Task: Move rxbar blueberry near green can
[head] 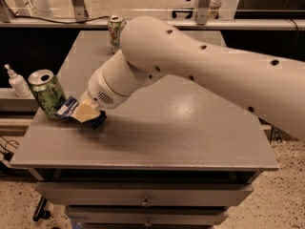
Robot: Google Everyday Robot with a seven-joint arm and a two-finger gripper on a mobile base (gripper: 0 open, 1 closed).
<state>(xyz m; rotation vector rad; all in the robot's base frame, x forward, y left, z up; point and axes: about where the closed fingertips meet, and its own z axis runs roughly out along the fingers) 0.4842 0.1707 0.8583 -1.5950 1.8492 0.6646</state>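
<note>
The green can stands upright near the left edge of the grey table. The rxbar blueberry, a dark blue wrapper with a white patch, is held low over the table, its left end touching or almost touching the can's base. My gripper is at the end of the big white arm, right beside the can, with tan fingers shut on the bar. Part of the bar is hidden under the fingers.
A white can with a green and red logo stands at the table's back edge. A small white bottle stands on a lower shelf to the left. Drawers sit under the tabletop.
</note>
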